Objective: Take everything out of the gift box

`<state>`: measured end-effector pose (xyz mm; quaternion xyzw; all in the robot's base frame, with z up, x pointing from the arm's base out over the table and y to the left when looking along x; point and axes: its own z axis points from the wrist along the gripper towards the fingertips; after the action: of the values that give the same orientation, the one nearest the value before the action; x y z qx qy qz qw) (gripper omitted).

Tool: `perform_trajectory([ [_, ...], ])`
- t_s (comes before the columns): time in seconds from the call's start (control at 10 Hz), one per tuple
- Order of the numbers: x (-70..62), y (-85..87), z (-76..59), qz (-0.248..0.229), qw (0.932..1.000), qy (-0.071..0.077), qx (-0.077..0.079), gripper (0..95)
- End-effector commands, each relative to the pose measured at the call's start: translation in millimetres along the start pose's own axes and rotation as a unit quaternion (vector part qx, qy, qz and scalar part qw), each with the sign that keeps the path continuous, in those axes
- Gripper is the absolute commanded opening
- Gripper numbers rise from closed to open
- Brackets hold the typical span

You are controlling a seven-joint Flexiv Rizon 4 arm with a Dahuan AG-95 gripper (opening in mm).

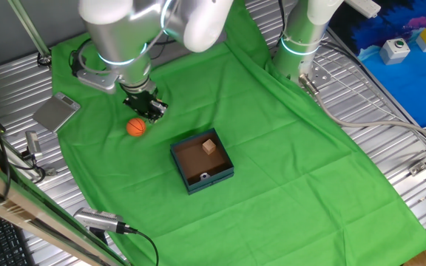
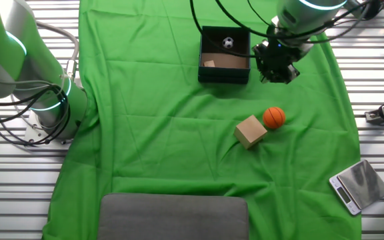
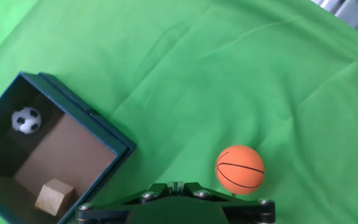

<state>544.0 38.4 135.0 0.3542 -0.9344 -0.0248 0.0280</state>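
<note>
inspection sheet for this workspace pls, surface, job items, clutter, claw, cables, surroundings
surface: green cloth, wrinkled, over a slatted metal table
job's things: gift box holds the soccer ball and one wooden cube; orange ball and second cube lie out on the cloth
clutter: small scale, grey pad
claw: claw empty; shut
cables: black cables near the box
surroundings: second arm base
</note>
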Motion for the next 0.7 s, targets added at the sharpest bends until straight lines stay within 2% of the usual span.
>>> perform_trajectory([
  [0.1,-0.7,-0.2,0.5,-0.002,0.9999,0.008,-0.014,0.0],
  [0.2,-0.7,-0.2,0.5,0.007,0.9998,0.011,-0.014,0.0],
  [0.3,-4.1,8.7,0.1,0.023,0.9996,0.013,-0.012,0.0],
  [0.4,-10.5,25.0,-0.1,0.037,0.9992,0.015,-0.008,0.0],
  [0.7,-28.7,57.1,2.8,0.079,0.9968,0.010,-0.003,0.0],
])
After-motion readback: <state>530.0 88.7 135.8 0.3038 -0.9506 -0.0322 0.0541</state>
